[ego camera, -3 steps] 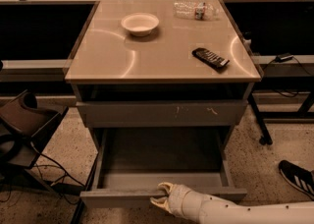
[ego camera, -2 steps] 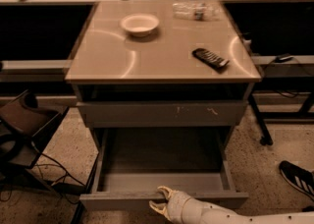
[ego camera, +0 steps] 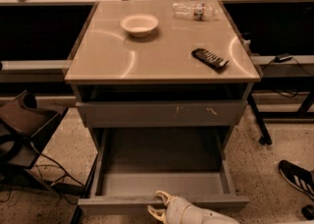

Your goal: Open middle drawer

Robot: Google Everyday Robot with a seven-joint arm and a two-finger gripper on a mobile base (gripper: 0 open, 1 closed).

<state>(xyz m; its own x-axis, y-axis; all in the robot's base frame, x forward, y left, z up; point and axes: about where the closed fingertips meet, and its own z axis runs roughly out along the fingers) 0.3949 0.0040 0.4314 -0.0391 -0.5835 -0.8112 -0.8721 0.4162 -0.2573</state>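
The middle drawer (ego camera: 162, 181) is pulled far out of the grey cabinet, showing its wide, shallow, empty grey box. Its plain front (ego camera: 117, 204) faces the bottom edge of the camera view. My gripper (ego camera: 159, 206), on a pale arm coming in from the bottom right, sits at the middle of that front's top edge. One finger (ego camera: 164, 198) hooks over the edge into the box and the other finger (ego camera: 156, 213) is on the outer face, and the jaws are opening.
Above it is a shut grey front with pale scratch marks (ego camera: 162, 113). The tabletop (ego camera: 108, 56) holds a white bowl (ego camera: 139, 24), a black remote (ego camera: 210, 59) and a plastic bottle (ego camera: 192, 10). A chair (ego camera: 24, 125) and cables are at left, a shoe (ego camera: 297, 176) at right.
The middle drawer has slid further out toward the camera, and my gripper has moved with its front edge, lower in the view.
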